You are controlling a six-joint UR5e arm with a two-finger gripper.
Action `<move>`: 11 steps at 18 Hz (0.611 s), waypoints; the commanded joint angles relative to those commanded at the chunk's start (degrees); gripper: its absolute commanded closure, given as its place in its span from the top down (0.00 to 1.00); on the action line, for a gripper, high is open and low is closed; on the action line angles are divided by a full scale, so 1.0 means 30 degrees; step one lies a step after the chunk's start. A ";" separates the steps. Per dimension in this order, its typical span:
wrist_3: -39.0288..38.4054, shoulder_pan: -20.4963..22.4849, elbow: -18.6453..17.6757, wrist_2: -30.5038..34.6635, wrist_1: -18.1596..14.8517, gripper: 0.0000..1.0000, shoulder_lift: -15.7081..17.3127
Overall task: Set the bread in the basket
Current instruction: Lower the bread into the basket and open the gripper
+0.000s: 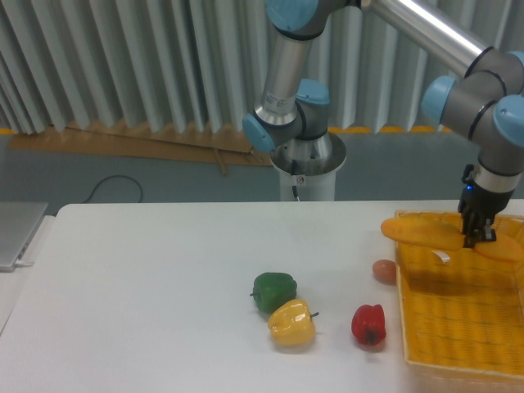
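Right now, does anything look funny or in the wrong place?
Nothing is spilled or broken. The only unusual thing is the bread: the end effector holds it in the air across the basket, one end poking past the left rim. The peppers and the small round ball sit on the table.

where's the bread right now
Far right of the camera view, the bread is held in the tool, level above the left part of the basket, its left end over the rim near the small tan ball.
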 joint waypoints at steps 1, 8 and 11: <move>-0.0029 -0.0001 0.0000 0.0000 0.0000 0.05 0.0058; 0.0146 -0.0001 -0.0175 0.0088 0.1113 0.39 0.0029; 0.0146 -0.0001 -0.0322 0.0001 0.1143 1.00 0.0030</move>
